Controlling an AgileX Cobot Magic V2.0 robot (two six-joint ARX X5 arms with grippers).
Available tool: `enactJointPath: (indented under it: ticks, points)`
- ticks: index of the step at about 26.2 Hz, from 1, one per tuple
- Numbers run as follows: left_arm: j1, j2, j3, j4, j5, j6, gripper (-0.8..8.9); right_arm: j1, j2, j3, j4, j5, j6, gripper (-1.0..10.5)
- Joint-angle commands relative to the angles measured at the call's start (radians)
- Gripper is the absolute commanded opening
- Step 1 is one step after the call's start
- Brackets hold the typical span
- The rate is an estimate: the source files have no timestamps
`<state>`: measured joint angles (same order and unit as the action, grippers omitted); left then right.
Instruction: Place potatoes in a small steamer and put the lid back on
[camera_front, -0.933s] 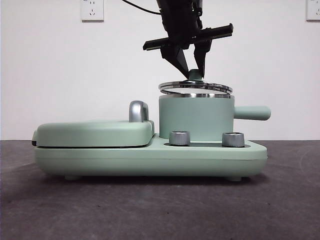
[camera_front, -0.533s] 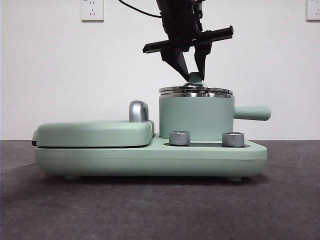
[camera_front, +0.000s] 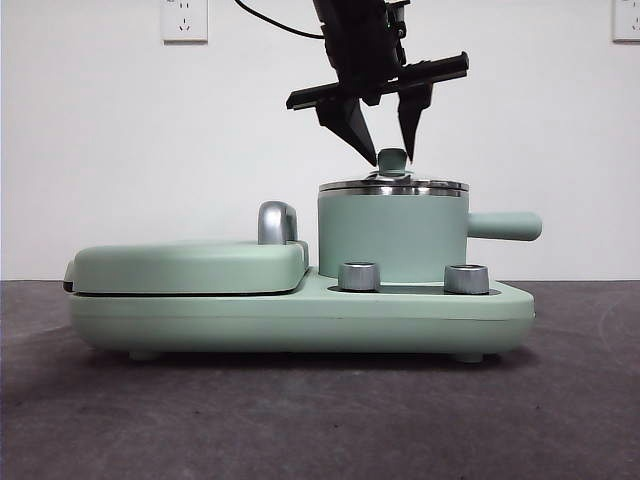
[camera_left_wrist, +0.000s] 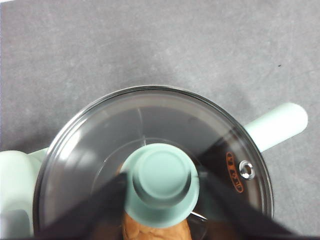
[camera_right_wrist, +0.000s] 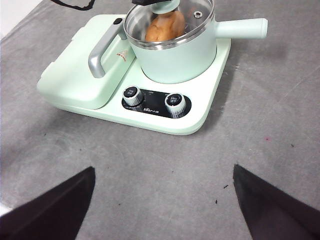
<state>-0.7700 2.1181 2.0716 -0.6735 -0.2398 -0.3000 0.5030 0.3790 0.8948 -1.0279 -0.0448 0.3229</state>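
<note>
A white wall with two sockets stands behind a dark grey table (camera_front: 300, 420), on which sits a mint green cooker base (camera_front: 300, 315) with a flat griddle cover (camera_front: 190, 265) and two steel dials. The small steamer (camera_front: 392, 245) stands on the base, its side handle pointing away from the griddle. The potato (camera_right_wrist: 164, 26) lies inside it, seen through the glass. The lid (camera_front: 393, 186) sits level on the steel rim. The left gripper (camera_front: 388, 140) hangs just over the knob, jaws apart on either side of it and clear of it. The right gripper (camera_right_wrist: 160, 200) waits well away, jaws spread wide. The closing step looks done; the next move calls for a straight lift of the left arm without catching the knob
</note>
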Motion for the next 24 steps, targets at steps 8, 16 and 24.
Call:
enactJointPath:
  ticks: [8, 16, 24]
  points:
    - [-0.012, -0.070, 0.031, -0.071, -0.006, 0.141, 5.08, 0.005, 0.003, 0.008, 0.011, 0.000, 0.013, 4.4]
    - [-0.010, -0.410, -0.204, -0.391, 0.083, 0.159, 4.98, 0.005, 0.005, 0.008, 0.037, -0.105, 0.006, 4.4]
    - [-0.018, -1.046, -0.922, -0.124, 0.199, 0.113, 4.79, 0.005, 0.011, 0.008, 0.034, -0.160, -0.006, 4.4]
